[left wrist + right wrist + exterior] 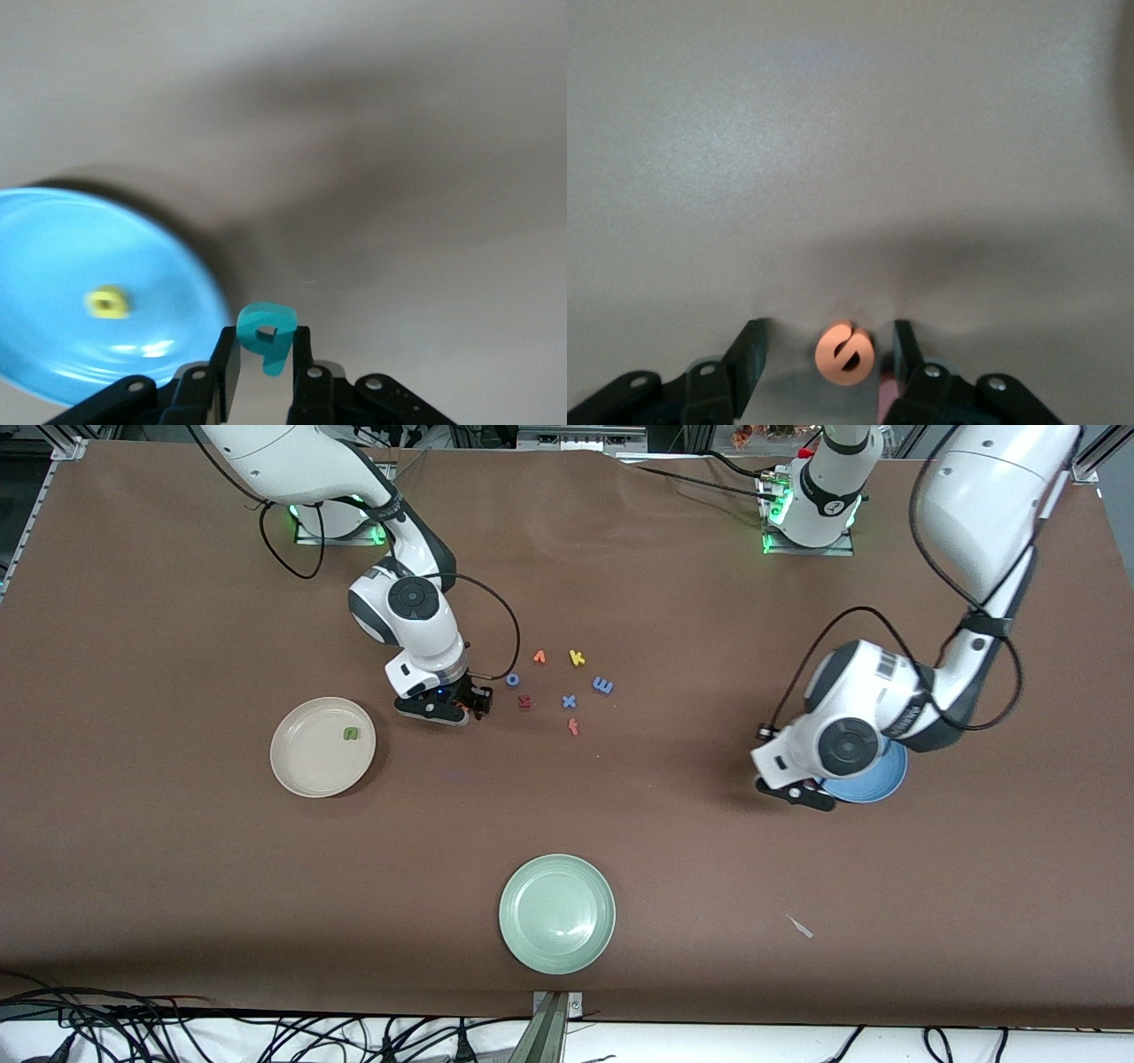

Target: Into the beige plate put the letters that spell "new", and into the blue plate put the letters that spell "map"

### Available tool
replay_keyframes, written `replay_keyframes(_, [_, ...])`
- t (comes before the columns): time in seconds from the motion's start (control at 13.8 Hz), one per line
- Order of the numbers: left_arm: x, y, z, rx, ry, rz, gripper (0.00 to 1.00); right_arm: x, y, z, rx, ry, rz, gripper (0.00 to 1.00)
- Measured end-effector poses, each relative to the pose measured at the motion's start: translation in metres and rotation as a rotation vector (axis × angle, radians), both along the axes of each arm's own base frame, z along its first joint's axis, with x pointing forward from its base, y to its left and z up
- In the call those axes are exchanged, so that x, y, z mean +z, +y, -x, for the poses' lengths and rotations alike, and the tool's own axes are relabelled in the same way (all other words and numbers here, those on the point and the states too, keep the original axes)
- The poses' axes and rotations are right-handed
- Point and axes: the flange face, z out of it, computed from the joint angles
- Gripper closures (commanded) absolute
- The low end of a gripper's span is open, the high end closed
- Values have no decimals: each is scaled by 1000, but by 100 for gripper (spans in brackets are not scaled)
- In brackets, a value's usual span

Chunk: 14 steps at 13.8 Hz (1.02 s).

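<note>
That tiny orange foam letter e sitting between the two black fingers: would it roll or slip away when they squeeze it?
The small orange foam letter e lies flat on the brown table, so it probably won't roll. It looks light and soft, so it may squash slightly or skid if one finger touches first. The right tool stands open with a finger on either side of it, which should keep it centred.

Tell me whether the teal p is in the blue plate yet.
Not yet. The left tool is shut on the teal p, holding it above bare table beside the blue plate, where only a yellow letter lies.
</note>
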Motion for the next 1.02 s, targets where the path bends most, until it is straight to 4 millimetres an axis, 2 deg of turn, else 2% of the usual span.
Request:
replay_keyframes(0.15, [-2,40,-6,-57,8,-22,96,0,0,1,0,0,1,65])
replay_keyframes(0.22, [-4,57,-7,-82,18,-23,90,0,0,1,0,0,2,76])
replay_keyframes(0.29, [-7,73,-8,-103,31,-24,52,1,0,1,1,-3,0,88])
replay_keyframes(0.36, [-12,87,-7,-115,42,-21,4,3,1,1,2,-5,-1,99])
replay_keyframes(0.44, [-16,96,-7,-115,53,-16,0,6,3,1,3,-10,-4,100])
replay_keyframes(0.51, [-20,100,-6,-109,59,-14,0,4,3,3,5,-7,-3,100])
replay_keyframes(0.65, [-21,93,-6,-42,47,-25,0,4,3,3,11,-9,-2,100])
replay_keyframes(0.73, [-17,82,-6,33,33,-21,0,5,1,2,26,-8,7,100])
replay_keyframes(0.87, [-8,44,-6,217,2,7,0,13,-14,-10,84,-1,71,100])
replay_keyframes(1.02, [1,5,-5,357,-31,36,0,42,-43,-34,184,3,167,100])
